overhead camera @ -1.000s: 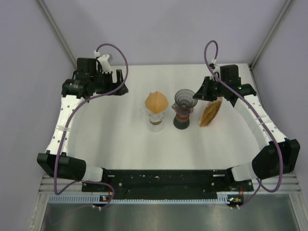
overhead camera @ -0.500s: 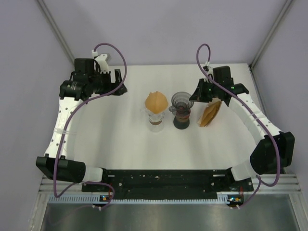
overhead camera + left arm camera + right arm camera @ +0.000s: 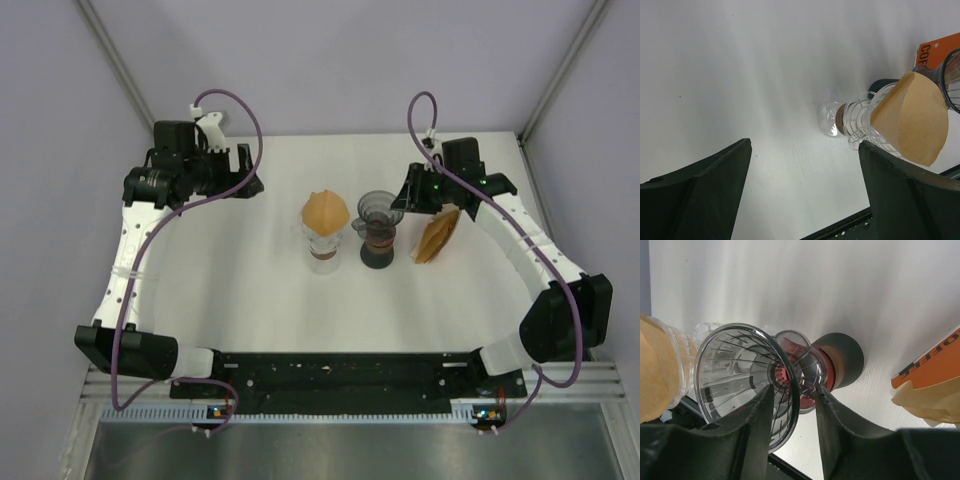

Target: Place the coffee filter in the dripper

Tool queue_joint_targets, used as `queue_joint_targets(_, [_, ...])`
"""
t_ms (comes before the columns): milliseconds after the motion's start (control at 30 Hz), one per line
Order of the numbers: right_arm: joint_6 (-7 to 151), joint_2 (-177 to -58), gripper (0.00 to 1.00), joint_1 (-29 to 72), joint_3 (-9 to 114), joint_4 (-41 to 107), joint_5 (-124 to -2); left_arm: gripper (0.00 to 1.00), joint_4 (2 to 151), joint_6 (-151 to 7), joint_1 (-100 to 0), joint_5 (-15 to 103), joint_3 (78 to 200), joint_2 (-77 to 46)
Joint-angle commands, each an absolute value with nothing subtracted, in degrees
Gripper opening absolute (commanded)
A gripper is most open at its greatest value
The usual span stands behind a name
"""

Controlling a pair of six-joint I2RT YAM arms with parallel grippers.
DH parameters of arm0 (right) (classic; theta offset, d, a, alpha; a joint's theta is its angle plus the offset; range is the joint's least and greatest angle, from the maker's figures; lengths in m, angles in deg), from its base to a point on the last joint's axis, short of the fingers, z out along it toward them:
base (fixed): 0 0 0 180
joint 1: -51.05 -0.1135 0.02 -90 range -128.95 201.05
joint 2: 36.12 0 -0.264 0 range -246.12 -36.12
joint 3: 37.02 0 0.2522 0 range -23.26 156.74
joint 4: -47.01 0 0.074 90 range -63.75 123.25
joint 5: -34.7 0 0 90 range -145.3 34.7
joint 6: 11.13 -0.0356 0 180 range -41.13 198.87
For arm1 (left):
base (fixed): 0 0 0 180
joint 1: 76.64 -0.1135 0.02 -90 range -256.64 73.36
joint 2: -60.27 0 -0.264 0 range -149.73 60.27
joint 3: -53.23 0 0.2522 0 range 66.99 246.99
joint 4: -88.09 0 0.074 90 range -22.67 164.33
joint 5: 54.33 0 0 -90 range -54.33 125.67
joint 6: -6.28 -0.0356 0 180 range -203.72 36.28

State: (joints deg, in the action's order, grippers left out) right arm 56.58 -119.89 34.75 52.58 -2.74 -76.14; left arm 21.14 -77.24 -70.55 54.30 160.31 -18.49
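Observation:
A brown paper coffee filter (image 3: 325,210) sits as a cone in a clear glass dripper (image 3: 860,120) at the table's middle; it also shows in the wrist views (image 3: 912,117) (image 3: 655,370). Just to its right stands a smoky ribbed dripper (image 3: 378,207) (image 3: 735,370) on a dark base (image 3: 378,252). My right gripper (image 3: 405,200) (image 3: 795,390) straddles that dripper's rim, one finger inside the cone and one outside, jaws slightly apart with a gap to the rim. My left gripper (image 3: 250,185) (image 3: 805,145) hangs wide open and empty at the back left.
An orange pack of paper filters (image 3: 438,237) (image 3: 935,380) lies right of the smoky dripper, under the right arm. Purple cables loop over both arms. Grey walls close in the table at the back and both sides.
The right arm dipped a little at the smoky dripper, then its shut jaws parted around the rim. The left arm and the clear dripper stayed put; the smoky one shifted a little left and down.

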Motion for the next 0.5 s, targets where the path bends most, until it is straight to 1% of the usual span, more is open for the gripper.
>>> queue_joint_targets(0, [58.47, -118.22, 0.41, 34.52, 57.15, -3.92, -74.73, 0.94, 22.39, -77.57, -70.92, 55.18, 161.39, -16.54])
queue_joint_targets(133, [60.50, -116.81, 0.49, 34.70, 61.90, -9.01, -68.94, 0.94, 22.39, -77.66, -70.92, 55.18, 161.30, -16.54])
queue_joint_targets(200, [59.02, -114.97, 0.60, 35.22, 63.22, -10.86, -62.02, 0.94, 22.30, -77.74, -70.92, 55.35, 161.21, -16.45])
queue_joint_targets(267, [57.52, -112.17, 0.63, 36.89, 62.18, -11.05, -55.50, 0.94, 22.30, -77.83, -71.01, 55.61, 161.21, -16.28])
queue_joint_targets(300, [56.73, -110.84, 0.63, 38.03, 61.04, -10.78, -52.17, 0.94, 22.30, -77.92, -71.01, 55.70, 161.21, -16.19])
queue_joint_targets(367, [55.23, -107.59, 0.63, 41.10, 57.53, -9.30, -50.56, 0.94, 22.30, -77.92, -71.01, 55.97, 161.21, -16.10])
queue_joint_targets(400, [54.88, -106.62, 0.61, 41.81, 55.25, -8.33, -49.94, 0.94, 22.39, -77.92, -71.01, 56.14, 161.21, -16.10])
queue_joint_targets(467, [54.00, -105.38, 0.52, 41.91, 51.12, -7.88, -47.57, 0.94, 22.30, -77.83, -71.01, 56.32, 161.21, -16.10])
